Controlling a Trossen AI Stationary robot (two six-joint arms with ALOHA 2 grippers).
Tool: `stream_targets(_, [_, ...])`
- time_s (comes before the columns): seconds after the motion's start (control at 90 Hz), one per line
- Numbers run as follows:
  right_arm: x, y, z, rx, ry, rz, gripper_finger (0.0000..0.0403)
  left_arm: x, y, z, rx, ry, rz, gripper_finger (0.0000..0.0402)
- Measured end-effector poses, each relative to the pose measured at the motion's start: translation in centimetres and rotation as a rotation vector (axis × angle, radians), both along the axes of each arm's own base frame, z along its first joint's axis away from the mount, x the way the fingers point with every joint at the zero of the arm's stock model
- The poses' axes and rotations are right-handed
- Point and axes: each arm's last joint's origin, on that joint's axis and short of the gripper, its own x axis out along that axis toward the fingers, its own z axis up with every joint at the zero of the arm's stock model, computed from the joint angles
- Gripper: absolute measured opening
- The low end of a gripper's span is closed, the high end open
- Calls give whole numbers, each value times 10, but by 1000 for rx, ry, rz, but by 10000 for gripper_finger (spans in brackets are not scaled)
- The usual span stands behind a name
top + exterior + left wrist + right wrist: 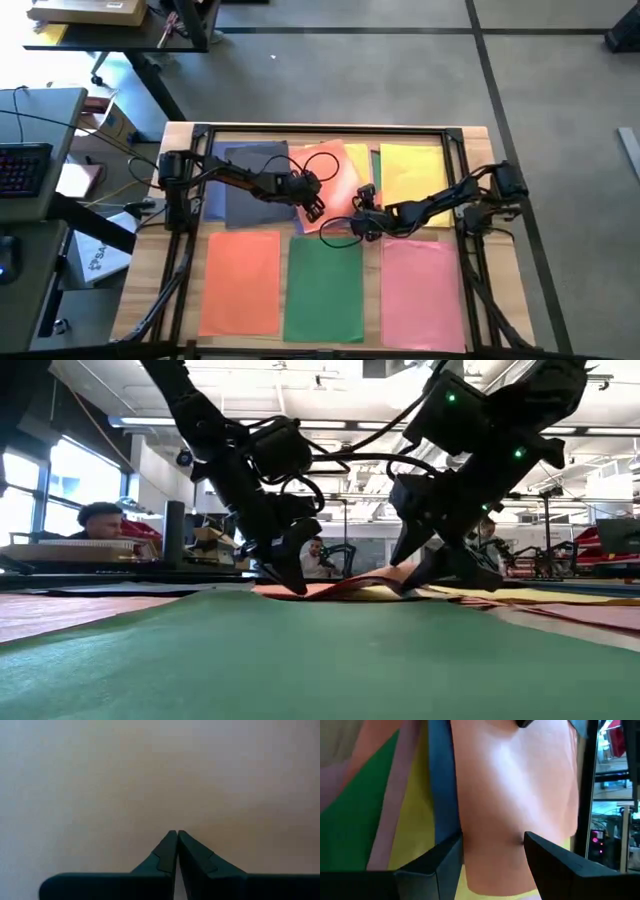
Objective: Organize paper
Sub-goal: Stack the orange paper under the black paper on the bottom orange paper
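Grippers meet on my orange sheet (335, 185) at centre: left gripper (177, 842) pressed together pinning it, right gripper (492, 840) at four o'clock, spread to grasp.

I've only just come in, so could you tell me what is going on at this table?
Two robot arms are sorting coloured paper on a wooden table. Both grippers are down on an orange sheet lying askew in the middle of the back row. The left gripper has its fingers shut at that sheet; the right gripper is open, its fingers either side of the sheet's edge. Orange, green and pink piles lie flat in front, grey and yellow behind.
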Motion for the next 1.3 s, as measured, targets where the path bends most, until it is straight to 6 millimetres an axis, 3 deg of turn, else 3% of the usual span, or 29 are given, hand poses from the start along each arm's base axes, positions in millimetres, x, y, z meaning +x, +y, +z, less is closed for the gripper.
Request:
stream_targets(0.289, [-2, 15, 1, -47, -11, 24, 192, 0, 0, 0, -2, 0, -1, 2])
stream_targets(0.556, [-1, 0, 2, -73, -15, -44, 189, 0, 0, 0, -2, 0, -1, 2])
stream_targets(0.644, [0, -4, 1, -53, -12, -47, 164, 0, 0, 0, 1, 0, -1, 2])
stream_targets(0.733, [1, -7, 0, 25, -23, -48, 110, 1, -2, 1, 49, 2, -25, 2])
stream_targets(0.822, [1, -10, -1, 101, -43, -78, 37, 2, -5, 10, 108, -12, -49, 2])
stream_targets(0.878, [0, -10, -1, 118, -48, -94, 13, 0, -9, 19, 145, -3, -75, 2])
stream_targets(1.089, [-3, -8, 6, 216, -138, -199, 1, 0, -35, 83, 376, -128, -271, 12])
stream_targets(1.3, [-9, -5, 28, 381, -254, -287, 0, -7, -73, 123, 404, -300, -487, 89])
